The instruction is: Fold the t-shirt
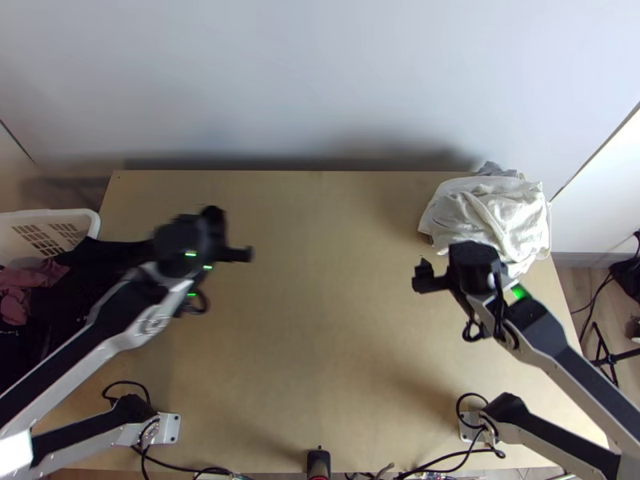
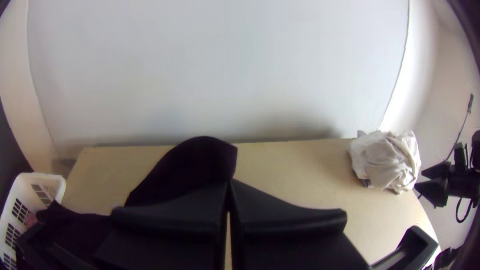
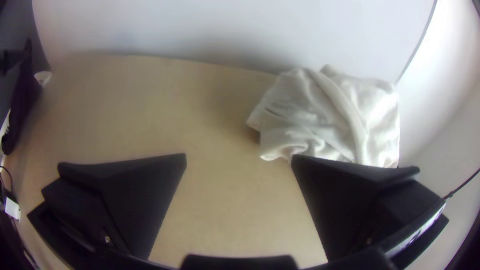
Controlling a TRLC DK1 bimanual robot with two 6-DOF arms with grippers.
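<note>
Because the dark garment point(image 2: 185, 170), evidently the t-shirt, had to come out of the white basket point(image 1: 90, 218) before any folding, the left pincer point(image 2: 229, 184) held it aloft over the left of the bench point(image 1: 320, 336), its fingers pressed together on the cloth. Bunched rather than spread, the cloth trailed back to the basket; black against dark, it was hard to say which part was gripped. The right pincer point(image 3: 239, 155), fingers wide apart and holding nothing, was beside the pale cloth pile point(image 1: 496, 212), probably so placed to take a second hold once the shirt came across. That pile lay at the far right, presumably to be out of the folding's way.
</note>
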